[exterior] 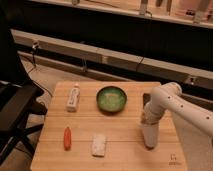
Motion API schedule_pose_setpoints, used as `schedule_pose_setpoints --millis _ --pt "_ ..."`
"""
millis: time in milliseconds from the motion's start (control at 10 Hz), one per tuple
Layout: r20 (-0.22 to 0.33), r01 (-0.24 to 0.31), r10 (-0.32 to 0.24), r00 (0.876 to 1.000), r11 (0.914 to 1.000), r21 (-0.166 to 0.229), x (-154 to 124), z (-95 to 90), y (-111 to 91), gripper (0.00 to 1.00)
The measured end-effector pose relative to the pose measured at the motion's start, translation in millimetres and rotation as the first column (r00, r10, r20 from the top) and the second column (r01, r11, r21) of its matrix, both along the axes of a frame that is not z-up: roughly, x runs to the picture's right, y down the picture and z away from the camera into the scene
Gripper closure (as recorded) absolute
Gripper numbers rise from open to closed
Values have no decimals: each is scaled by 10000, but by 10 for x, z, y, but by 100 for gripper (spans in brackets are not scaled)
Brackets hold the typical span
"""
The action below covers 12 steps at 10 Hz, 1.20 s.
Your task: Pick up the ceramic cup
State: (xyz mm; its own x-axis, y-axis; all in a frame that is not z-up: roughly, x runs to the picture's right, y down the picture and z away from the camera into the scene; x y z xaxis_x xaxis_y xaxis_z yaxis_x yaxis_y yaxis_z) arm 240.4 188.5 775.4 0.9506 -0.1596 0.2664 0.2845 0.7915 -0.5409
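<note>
The ceramic cup (150,142) stands on the wooden table (120,155) near its right edge. It shows as a small pale shape, only its top covered by my gripper. My gripper (149,131) hangs straight down from the white arm (172,102), which comes in from the right. The gripper is lowered right over the cup, at cup height.
A wide green bowl (111,98) sits at the table's middle back, left of the arm. A white bottle (73,97) lies at the back left. An orange stick-like item (67,138) and a white packet (99,145) lie at the front. A black chair (15,107) stands left of the table.
</note>
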Motion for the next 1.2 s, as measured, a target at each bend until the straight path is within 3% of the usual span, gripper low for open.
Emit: schedule_pose_setpoints --millis 200,400,800,1200 --pt "122 -37 33 9999 9992 396 -27 -137 -49 100" --pt "329 -26 4 9995 9977 674 -88 -215 -83 93" --pt "80 158 -162 9998 9989 434 -146 -177 -406 100" --pt "202 354 -371 9991 9963 779 -182 -396 -435 100"
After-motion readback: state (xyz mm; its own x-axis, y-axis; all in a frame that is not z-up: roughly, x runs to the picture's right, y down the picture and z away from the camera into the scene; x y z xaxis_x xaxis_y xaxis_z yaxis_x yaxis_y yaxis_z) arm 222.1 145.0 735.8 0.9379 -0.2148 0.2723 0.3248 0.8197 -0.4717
